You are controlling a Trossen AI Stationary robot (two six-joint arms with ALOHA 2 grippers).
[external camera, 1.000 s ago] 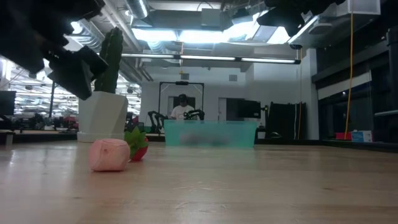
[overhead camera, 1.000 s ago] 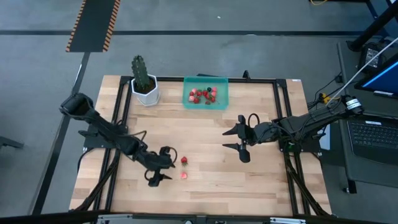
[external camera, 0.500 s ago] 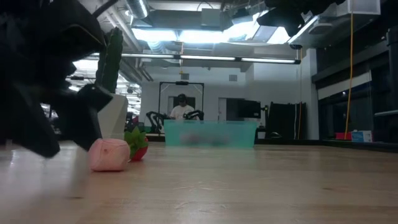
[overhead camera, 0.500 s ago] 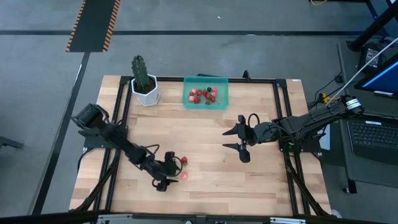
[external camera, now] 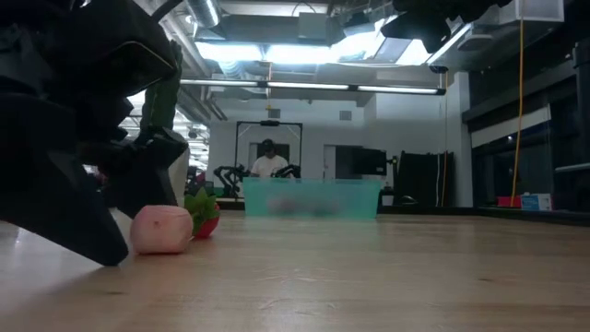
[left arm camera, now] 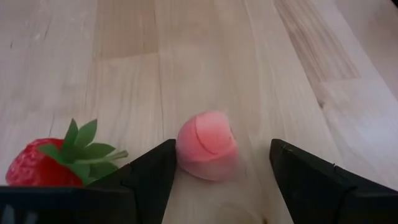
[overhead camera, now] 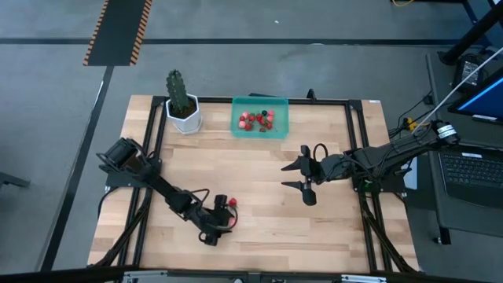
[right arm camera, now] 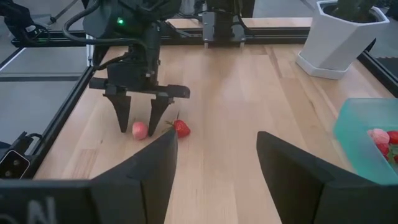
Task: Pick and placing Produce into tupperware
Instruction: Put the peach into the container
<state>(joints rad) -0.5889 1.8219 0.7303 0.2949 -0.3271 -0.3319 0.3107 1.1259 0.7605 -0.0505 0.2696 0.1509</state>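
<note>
Straddling pink berry (left arm camera: 207,144): left pincer (left arm camera: 219,180)

No word, number, brand or label can be read in any view; faint marks near the right wrist view's corner stay illegible.

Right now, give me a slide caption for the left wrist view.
Open left gripper straddling a pink berry piece on the wooden table, red strawberry just beside it.

Overhead and table-level views; both wrist views share the pink berry (left arm camera: 207,144).
</note>
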